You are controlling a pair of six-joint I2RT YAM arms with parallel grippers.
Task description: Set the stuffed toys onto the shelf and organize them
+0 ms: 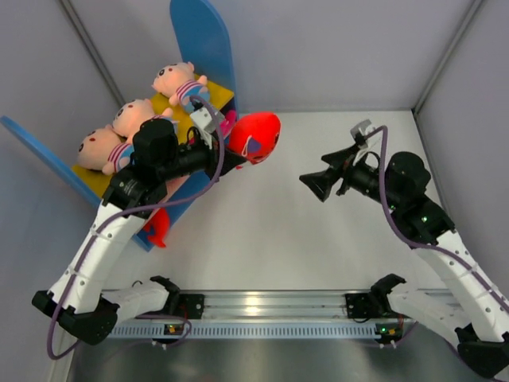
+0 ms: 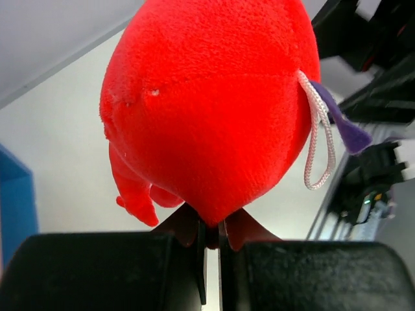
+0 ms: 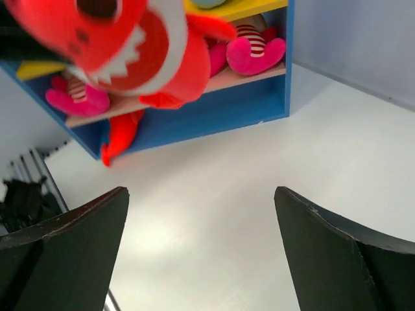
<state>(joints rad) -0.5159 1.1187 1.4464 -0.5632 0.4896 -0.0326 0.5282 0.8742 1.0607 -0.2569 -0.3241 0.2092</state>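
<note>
Left gripper [image 2: 209,234] pinches red plush [image 2: 207,103] by bottom seam; we should ease it onto shelf [image 1: 203,40] lower board [image 3: 249,76], far-left desk [image 1: 334,247] corner. Right gripper [image 3: 201,217] wide, empty.

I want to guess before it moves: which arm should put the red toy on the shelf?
Right, probably, after the left hands it over. The left tool is shut on the red plush, right beside the shelf. The right tool is open, empty and farther off over the table.
</note>
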